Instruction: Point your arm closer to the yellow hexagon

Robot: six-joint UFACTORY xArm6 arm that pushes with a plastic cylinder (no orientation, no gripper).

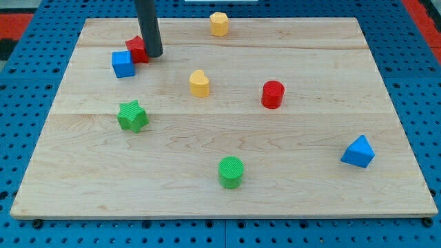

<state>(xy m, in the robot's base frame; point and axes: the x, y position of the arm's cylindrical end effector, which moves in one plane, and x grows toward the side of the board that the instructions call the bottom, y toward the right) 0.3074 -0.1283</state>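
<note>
The rod's tip (154, 54) rests on the wooden board (289, 200) near the view's top left, touching or just beside a partly hidden red block (136, 48), with a blue cube (122, 64) just beside that. The arm carries no claw, only the rod, so nothing is gripped. The yellow hexagon (219, 23) stands at the view's top edge, well apart to the tip's right; a yellow heart-like block (200, 83) lies nearer the centre. A green star (132, 116), red cylinder (273, 94), green cylinder (231, 172) and blue triangular block (358, 152) lie off the likely path, which looks unobstructed.
</note>
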